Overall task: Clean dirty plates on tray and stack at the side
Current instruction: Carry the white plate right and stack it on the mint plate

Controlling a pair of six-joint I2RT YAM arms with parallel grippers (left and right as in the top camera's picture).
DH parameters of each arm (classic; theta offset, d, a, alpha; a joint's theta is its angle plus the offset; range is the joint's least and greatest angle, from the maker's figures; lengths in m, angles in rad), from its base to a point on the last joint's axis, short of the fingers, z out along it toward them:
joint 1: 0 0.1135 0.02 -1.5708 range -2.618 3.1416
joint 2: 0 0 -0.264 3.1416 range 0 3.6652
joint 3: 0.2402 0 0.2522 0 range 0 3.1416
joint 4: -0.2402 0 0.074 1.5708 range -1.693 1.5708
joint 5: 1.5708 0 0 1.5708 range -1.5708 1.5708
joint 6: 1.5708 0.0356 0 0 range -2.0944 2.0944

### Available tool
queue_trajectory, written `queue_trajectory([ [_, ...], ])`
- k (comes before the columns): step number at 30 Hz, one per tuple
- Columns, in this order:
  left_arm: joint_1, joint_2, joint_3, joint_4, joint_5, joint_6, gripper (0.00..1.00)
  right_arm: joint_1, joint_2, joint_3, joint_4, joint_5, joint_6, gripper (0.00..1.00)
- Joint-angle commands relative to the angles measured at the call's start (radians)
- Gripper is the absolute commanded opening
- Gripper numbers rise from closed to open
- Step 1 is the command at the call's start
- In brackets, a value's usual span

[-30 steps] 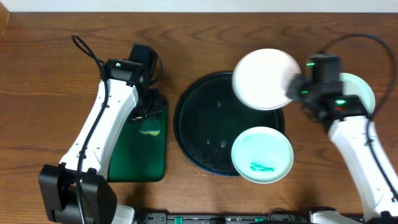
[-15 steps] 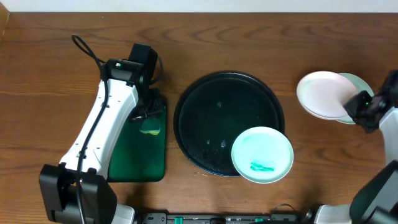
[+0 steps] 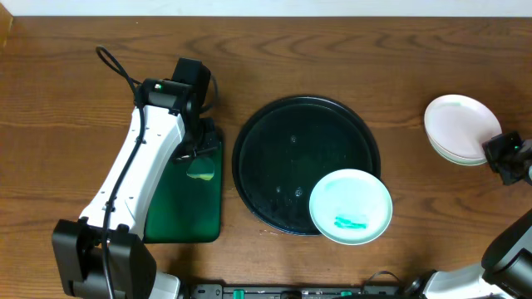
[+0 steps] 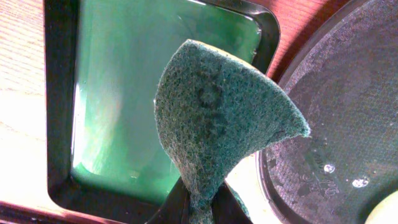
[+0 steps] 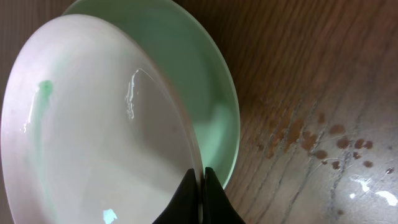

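Plates (image 3: pixel 350 207), three: one on black tray (image 3: pixel 274 158), a pair (image 3: pixel 455 124) aside.

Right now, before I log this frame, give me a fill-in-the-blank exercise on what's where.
Counting the smeared plate, the plates on the black tray number ____.
The right end effector pinches the white plate by its ____.
The left end effector holds the sponge over the rectangular tray, whose colour is ____.
Missing: one; rim; green.

Bright even light; glare on white plate (image 5: pixel 93 124).
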Motion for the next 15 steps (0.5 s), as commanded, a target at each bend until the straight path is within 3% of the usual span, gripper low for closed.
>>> queue_trajectory([
  [1,0.004,0.004,-0.004,-0.003,-0.014,0.009,0.07,-0.003,0.014,0.012,0.006,0.0,0.061,0.02],
  [15,0.004,0.004,-0.004,-0.007,0.0,0.01,0.07,-0.01,0.014,0.012,0.018,0.05,0.068,0.01],
])
